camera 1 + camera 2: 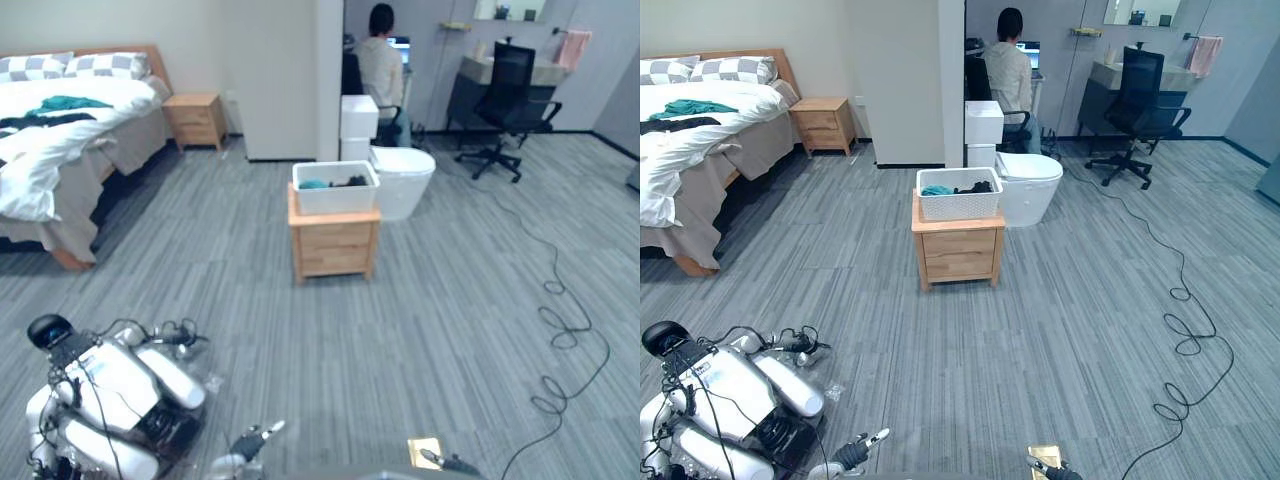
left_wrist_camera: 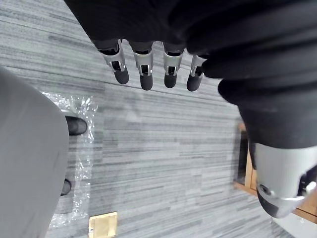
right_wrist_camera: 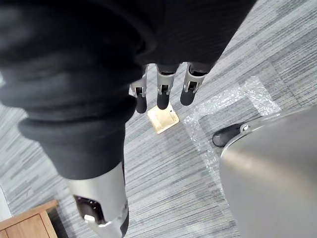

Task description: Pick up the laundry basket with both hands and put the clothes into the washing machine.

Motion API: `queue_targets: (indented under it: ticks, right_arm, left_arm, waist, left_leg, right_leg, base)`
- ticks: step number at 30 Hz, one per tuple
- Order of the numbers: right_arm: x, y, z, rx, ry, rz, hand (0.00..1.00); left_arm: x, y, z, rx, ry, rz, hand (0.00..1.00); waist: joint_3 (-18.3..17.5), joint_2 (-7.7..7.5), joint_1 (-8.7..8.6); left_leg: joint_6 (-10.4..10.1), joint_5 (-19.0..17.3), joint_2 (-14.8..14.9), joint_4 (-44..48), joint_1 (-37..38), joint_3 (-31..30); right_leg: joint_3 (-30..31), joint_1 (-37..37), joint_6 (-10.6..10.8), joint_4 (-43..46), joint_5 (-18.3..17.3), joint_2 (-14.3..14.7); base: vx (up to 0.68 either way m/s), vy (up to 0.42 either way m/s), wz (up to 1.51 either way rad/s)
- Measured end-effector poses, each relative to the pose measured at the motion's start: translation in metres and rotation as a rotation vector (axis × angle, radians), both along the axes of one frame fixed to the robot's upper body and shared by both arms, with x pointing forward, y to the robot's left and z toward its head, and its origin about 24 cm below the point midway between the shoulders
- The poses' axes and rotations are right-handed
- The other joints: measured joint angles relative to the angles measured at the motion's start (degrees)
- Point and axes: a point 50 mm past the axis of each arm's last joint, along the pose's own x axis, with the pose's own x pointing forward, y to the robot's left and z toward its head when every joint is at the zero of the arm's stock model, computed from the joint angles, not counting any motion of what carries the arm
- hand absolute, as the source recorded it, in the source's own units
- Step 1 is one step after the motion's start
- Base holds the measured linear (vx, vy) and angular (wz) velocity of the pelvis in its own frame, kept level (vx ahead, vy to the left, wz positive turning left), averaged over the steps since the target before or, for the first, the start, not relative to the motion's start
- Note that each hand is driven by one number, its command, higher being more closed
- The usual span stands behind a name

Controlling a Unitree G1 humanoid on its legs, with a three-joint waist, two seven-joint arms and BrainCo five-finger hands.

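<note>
Well ahead of us, the basket lies centred between our two hands.
Our left hand (image 2: 145, 74) and right hand (image 3: 162, 94) hang low, fingers straight and loose, holding nothing. The white laundry basket (image 1: 335, 190), with teal and dark clothes (image 1: 313, 184) in it, sits on a wooden nightstand (image 1: 334, 245) far forward of both hands. Its long axis runs crosswise, one short end toward each hand, and we judge neither hand nearer.
</note>
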Motion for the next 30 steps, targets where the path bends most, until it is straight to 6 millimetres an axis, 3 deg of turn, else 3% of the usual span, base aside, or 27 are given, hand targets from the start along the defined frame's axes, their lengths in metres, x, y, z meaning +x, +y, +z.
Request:
queue_targets:
  ticks: [6, 30]
  right_arm:
    - [-0.023, -0.003, -0.002, 0.002, 0.063, -0.026, 0.00]
    - [-0.029, -0.002, -0.003, 0.016, 0.073, -0.009, 0.00]
  left_arm:
    - [0.001, -0.002, 0.000, -0.010, -0.002, -0.015, 0.00]
    - [-0.001, -0.001, 0.000, -0.015, 0.001, 0.020, 0.00]
  waist:
    - [0.02, -0.06, -0.04]
    - [0.15, -0.20, 0.07]
  left_leg:
    - [0.01, 0.01, 0.06, -0.05, -0.06, 0.16]
    - [-0.27, -0.21, 0.22, -0.11, 0.15, 0.28]
  right_leg:
    - [0.06, 0.00, -0.08, -0.47, 0.18, 0.07]
    - [-0.02, 0.92, 0.13, -1.14, 0.09, 0.19]
  base:
    - [0.00, 0.000, 0.00]
    - [0.00, -0.001, 0.00]
